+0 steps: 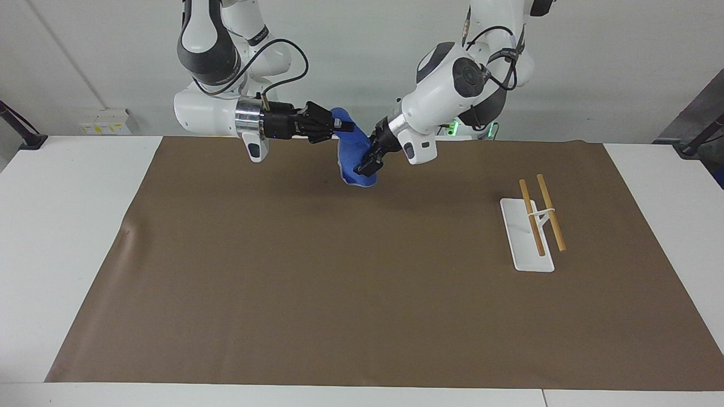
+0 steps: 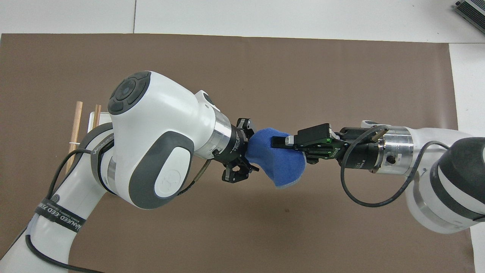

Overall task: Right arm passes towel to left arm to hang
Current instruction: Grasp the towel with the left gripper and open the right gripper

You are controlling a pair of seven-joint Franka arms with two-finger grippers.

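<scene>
White walls back a pale worktop (image 1: 68, 226) covered almost end to end by a brown mat (image 1: 362, 282), and both arms meet in the air over the part of the mat nearest the robots. With the rack (image 1: 527, 234) as the landmark: this white base with two wooden rods lies on the mat toward the left arm's end of the worktop, and the towel (image 1: 353, 161) hangs well apart from it, toward the right arm's end and clear of the mat. The right gripper (image 1: 339, 128) lies level, its jaws pressed together on the towel's upper corner, so the blue cloth droops down from there. The left gripper (image 1: 365, 165), angled downward from the left arm (image 1: 447, 102), is at the towel's lower part on the side toward the rack; in the overhead view its jaws sit against the cloth's edge (image 2: 248, 151), partly drawn in, though whether they pinch it firmly cannot be told. The right arm (image 1: 209, 107) reaches in from the end away from the rack.
</scene>
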